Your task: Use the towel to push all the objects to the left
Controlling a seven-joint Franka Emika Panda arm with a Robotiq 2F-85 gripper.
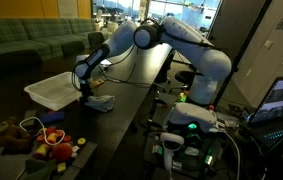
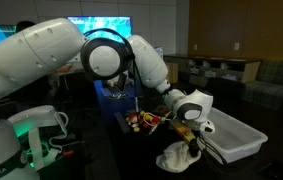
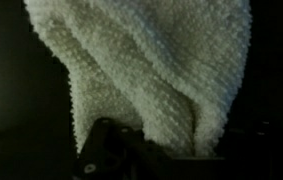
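Pincer [image 1: 84,92] clamped shut on towel [image 1: 100,103] | towel drapes onto table [image 1: 126,112] just beside tray [image 1: 53,92], apart from objects [image 1: 36,138] | advice: drag cloth low and spread, sweeping slowly so no toy slips past.

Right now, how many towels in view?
1. Towel gripped in the claw, bunched on the table beside the tray. None elsewhere, though the toys could hide one.
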